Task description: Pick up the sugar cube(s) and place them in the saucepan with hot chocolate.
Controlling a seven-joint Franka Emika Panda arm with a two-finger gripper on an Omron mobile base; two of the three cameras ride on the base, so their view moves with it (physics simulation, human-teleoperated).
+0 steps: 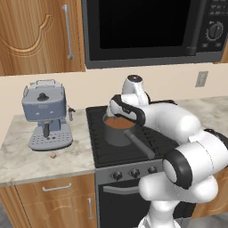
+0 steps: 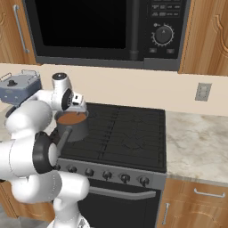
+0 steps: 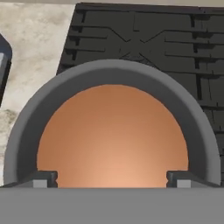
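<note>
While my gripper (image 3: 112,178) hangs wide and empty over the pan (image 3: 26,135), frame centre, one cube (image 1: 53,156) waits lower left; swinging there could clip the handle (image 1: 141,145).

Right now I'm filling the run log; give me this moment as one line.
tool: open, empty, above saucepan | hot chocolate: brown, in pan on stove | sugar cube: on counter by espresso machine

No legible text, brand, number or sign appears in any view. The microwave control panel (image 2: 164,26) carries small light marks around its dial and buttons, too blurred to read. The espresso machine (image 1: 46,113) and the stove knobs (image 2: 107,176) bear no readable labels.
</note>
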